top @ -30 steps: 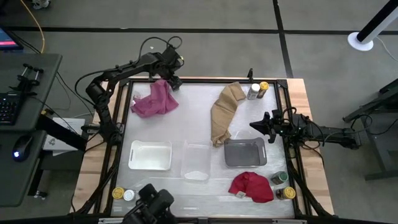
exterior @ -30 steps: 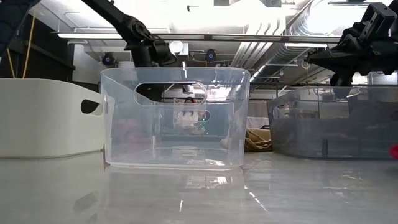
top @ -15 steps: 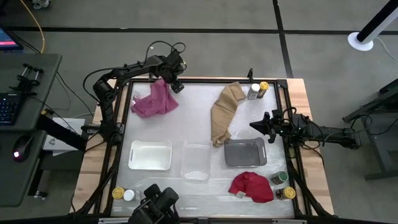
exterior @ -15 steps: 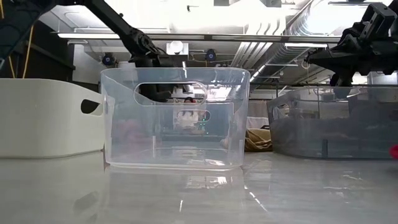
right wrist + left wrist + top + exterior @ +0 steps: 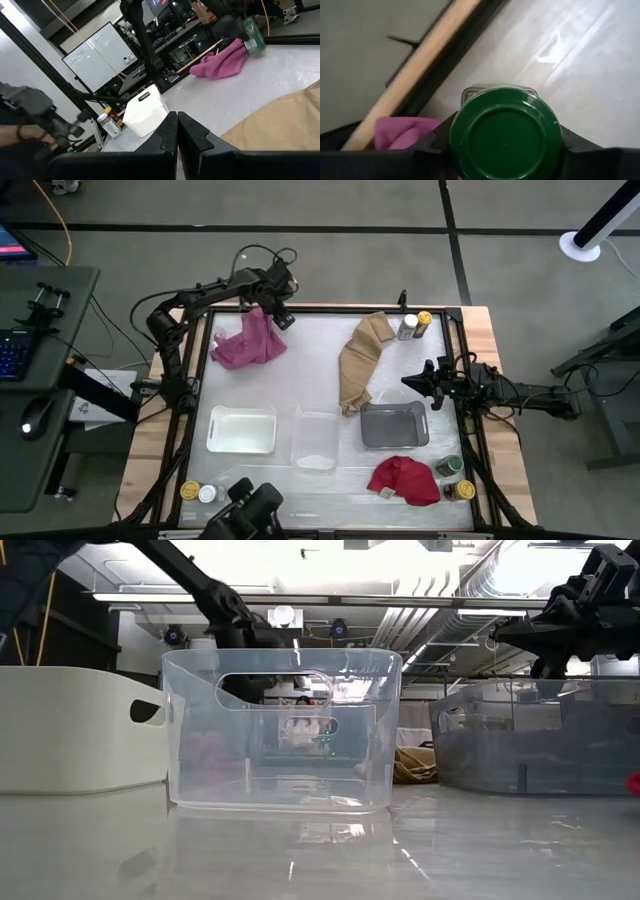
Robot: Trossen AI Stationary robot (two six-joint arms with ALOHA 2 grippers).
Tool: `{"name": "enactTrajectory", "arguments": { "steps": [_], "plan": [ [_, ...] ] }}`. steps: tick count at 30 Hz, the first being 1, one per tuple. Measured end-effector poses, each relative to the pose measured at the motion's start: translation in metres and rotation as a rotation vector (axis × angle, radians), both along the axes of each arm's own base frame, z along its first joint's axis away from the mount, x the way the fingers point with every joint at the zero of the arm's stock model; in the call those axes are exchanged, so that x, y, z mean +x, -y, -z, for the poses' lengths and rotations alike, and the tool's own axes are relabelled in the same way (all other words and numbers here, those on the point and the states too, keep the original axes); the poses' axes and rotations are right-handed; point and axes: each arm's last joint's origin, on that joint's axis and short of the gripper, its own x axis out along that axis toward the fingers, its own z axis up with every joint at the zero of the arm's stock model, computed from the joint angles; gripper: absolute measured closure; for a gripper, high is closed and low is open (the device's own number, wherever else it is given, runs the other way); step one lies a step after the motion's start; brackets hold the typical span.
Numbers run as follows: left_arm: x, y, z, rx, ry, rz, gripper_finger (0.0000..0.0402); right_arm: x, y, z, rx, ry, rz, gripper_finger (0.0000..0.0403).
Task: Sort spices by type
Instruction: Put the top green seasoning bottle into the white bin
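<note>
Left gripper (image 5: 506,150) jaws pinching green-lidded jar (image 5: 505,134) beside pink cloth (image 5: 246,340); shallow grip risks slip; right gripper (image 5: 178,131) pressed together.

1. The left gripper (image 5: 279,312), which a second ago stood wide at the far left corner of the table beside the pink cloth (image 5: 248,340), has drawn its fingers in around a green-lidded jar (image 5: 505,136); the left wrist view shows a dark finger on each side of the lid.
2. In the high view the left arm's wrist moved slightly down half a second ago and sits almost the same now.
3. In the low view the left arm has slid a little further behind the clear tray (image 5: 281,730).
</note>
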Motion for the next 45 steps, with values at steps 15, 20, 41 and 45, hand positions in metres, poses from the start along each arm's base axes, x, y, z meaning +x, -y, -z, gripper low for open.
{"name": "enactTrajectory", "arguments": {
  "steps": [15,20,41,45],
  "plan": [
    [-0.028,0.191,-0.157,0.012,0.412,0.412,0.0242,0.0,0.0,0.0,0.0,0.0,0.0,0.0402],
    [-0.06,0.289,-0.155,-0.049,0.389,0.617,0.0242,0.0,0.0,0.0,0.0,0.0,0.0,0.0402],
    [-0.129,0.366,-0.013,-0.048,-0.182,0.678,0.0242,0.0,0.0,0.0,0.0,0.0,0.0,0.0402],
    [-0.13,0.366,-0.006,-0.047,-0.192,0.714,0.0242,0.0,0.0,0.0,0.0,0.0,0.0,0.0402]
  ]
}}
